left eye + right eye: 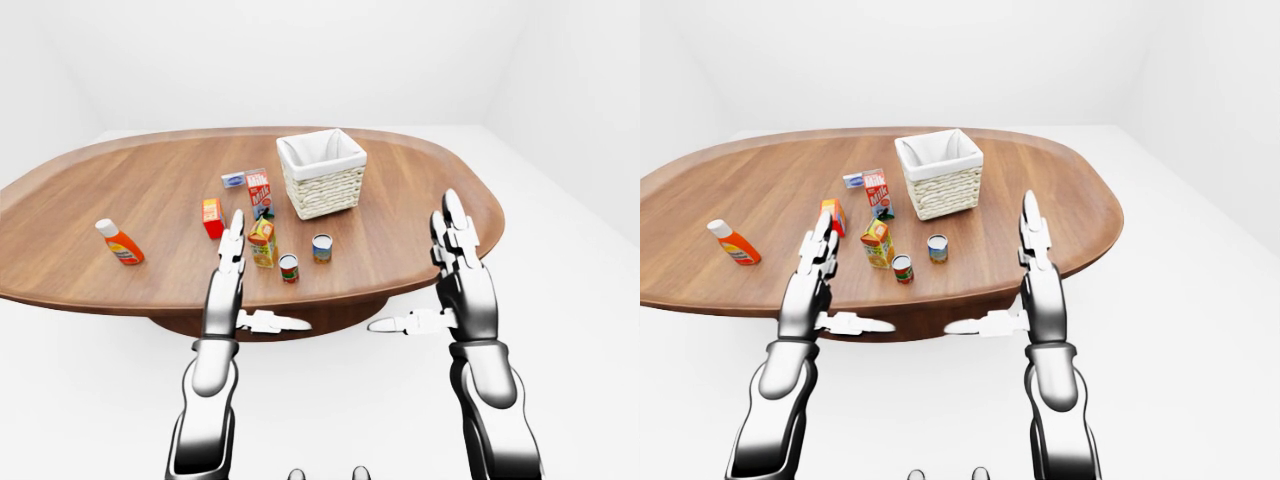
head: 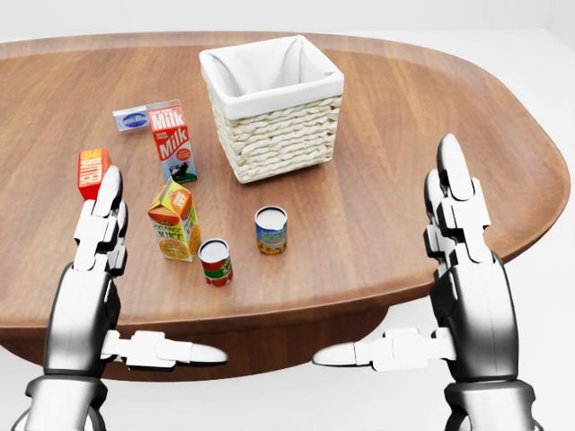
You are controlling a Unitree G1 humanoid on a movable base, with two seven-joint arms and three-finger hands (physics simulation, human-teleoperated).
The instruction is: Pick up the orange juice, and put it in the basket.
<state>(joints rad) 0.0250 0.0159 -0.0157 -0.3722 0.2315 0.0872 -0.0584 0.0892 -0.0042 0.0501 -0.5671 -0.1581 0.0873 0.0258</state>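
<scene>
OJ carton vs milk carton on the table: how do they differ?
The orange juice carton is orange and yellow; the milk carton is red and white. The orange juice carton stands nearer the head view's bottom, close to the left hand; the milk carton stands higher, beside the basket. Both are upright gable-top cartons.

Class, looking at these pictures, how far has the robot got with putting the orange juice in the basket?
Nothing is done yet: the juice stands on the table, and the basket looks empty. Nothing is in hand: the left robot hand is open beside the carton, and the right robot hand is open too. Grasping, lifting and placing remain.
</scene>
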